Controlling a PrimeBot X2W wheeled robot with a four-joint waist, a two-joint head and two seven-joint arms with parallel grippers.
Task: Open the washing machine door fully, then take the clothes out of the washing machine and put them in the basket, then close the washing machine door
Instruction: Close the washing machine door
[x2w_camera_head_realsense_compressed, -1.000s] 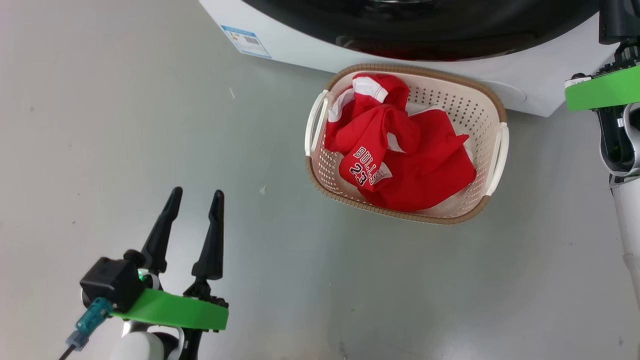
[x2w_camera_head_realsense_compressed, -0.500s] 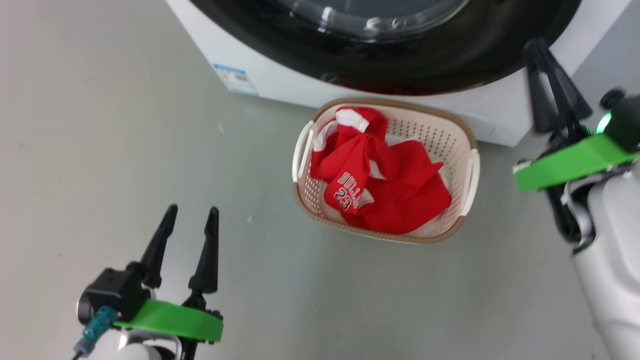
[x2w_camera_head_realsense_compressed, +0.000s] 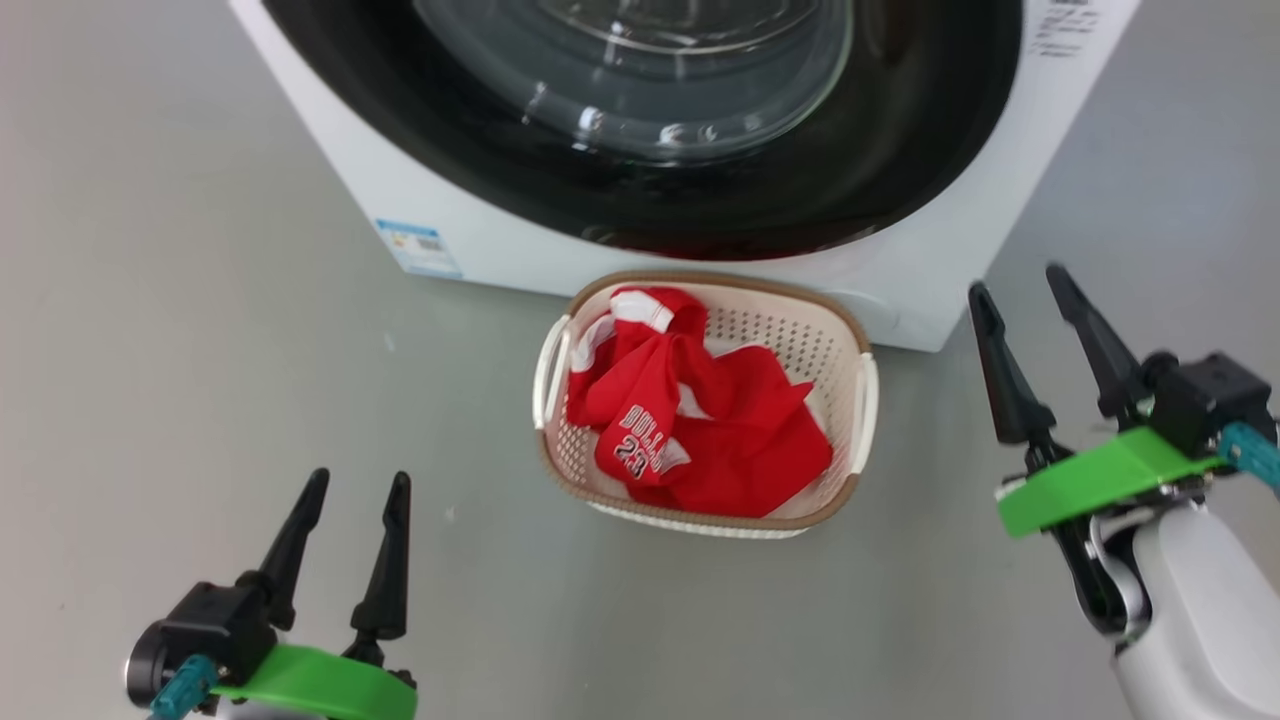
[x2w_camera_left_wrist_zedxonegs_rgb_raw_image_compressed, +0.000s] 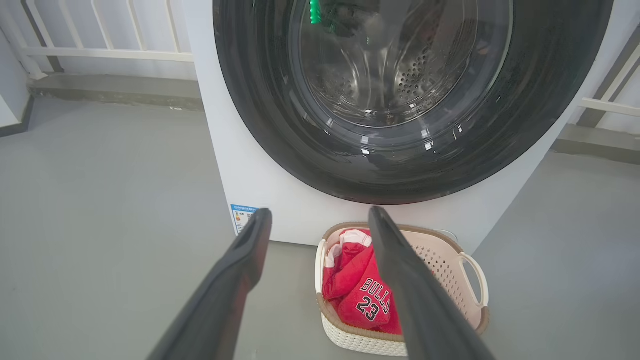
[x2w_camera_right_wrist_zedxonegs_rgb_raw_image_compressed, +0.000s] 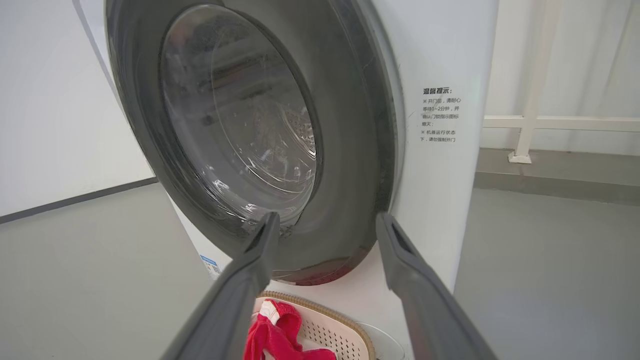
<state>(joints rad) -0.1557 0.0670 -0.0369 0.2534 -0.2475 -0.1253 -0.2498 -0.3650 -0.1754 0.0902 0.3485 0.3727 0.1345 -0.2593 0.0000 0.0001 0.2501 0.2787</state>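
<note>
Two grippers hang open before you: your left gripper (x2w_camera_head_realsense_compressed: 360, 476) at lower left and your right gripper (x2w_camera_head_realsense_compressed: 1013, 280) at lower right, each with its fingers spread wide and nothing between them. The clothes (x2w_camera_head_realsense_compressed: 730, 450), red jerseys with white trim, lie heaped in the basket (x2w_camera_head_realsense_compressed: 700, 278), one reading "BULLS 23" (x2w_camera_left_wrist_zedxonegs_rgb_raw_image_compressed: 372, 295). The basket sits on the grey floor (x2w_camera_head_realsense_compressed: 200, 400) just before the washing machine (x2w_camera_head_realsense_compressed: 330, 160). The washing machine door (x2w_camera_head_realsense_compressed: 900, 150) lies shut against its front. A small blue label (x2w_camera_head_realsense_compressed: 418, 247) at the lower corner is too small to read. Black Chinese print (x2w_camera_right_wrist_zedxonegs_rgb_raw_image_compressed: 440, 115) runs beside the door.
</note>
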